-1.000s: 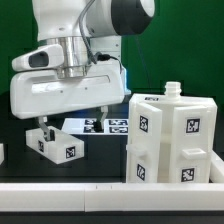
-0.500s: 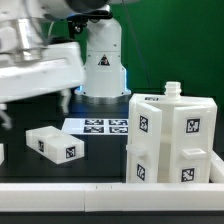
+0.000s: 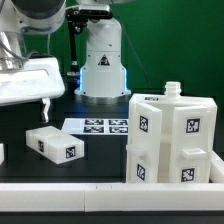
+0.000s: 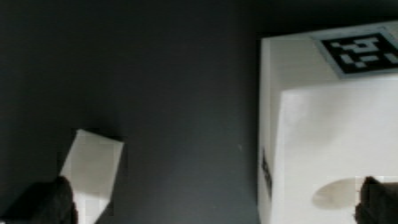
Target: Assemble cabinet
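Panels and blocks of the cabinet [image 3: 170,140] stood stacked on the desk [image 3: 100,158] at the exterior view's right. They formed a tall white body with black-and-white tags on its faces and a small round neck [image 3: 172,90] on top. Two tall white doors sat at its front, also tagged.

A loose white block [image 3: 55,143] lay flat on the dark desk toward the exterior view's left, well apart from the cabinet. It was tilted at an angle to the desk's edge and carried tags on its side and end. The marker board [image 3: 100,125] lay just behind it, between the block and the robot's white base [image 3: 103,60].

The arm hung at the exterior view's upper left. Its broad white hand housing [image 3: 30,85] was above the desk and higher than the loose block, with one pale finger [image 3: 45,108] pointing down below it.

In the wrist view the pincer [image 4: 210,205] stood released, its two dark fingertips [image 4: 45,205] wide apart and grasping nothing. Below it lay dark desk, a white tagged part [image 4: 338,110] under one fingertip, and a thin pale piece [image 4: 89,170] near the other. I could not tell which parts these were.
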`<state>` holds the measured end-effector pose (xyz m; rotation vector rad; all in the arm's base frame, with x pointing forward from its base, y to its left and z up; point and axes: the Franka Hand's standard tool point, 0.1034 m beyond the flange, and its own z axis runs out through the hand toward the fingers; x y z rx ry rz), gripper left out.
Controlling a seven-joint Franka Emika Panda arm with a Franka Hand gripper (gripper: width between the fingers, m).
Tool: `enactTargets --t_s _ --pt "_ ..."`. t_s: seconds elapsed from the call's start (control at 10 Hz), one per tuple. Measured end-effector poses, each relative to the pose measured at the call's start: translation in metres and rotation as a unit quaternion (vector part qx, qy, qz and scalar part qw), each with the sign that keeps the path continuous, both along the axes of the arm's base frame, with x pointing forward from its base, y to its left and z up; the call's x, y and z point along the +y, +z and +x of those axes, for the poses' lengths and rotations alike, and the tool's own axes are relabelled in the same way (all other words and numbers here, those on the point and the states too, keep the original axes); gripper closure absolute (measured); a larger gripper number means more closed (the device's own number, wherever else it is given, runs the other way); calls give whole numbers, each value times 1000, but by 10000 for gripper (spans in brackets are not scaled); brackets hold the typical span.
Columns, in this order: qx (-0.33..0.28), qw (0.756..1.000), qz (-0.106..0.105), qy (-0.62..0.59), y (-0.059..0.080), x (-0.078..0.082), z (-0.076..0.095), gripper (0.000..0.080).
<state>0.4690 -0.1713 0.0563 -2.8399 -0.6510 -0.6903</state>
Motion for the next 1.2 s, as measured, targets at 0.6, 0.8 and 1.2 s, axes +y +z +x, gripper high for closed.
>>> enactTargets --t_s 0.6,0.8,1.2 --pt "-50 999 7 -3 85 15 34 4" --pt "-25 999 -21 -1 75 -4 19 4" --pt "40 999 22 6 67 -7 19 4"
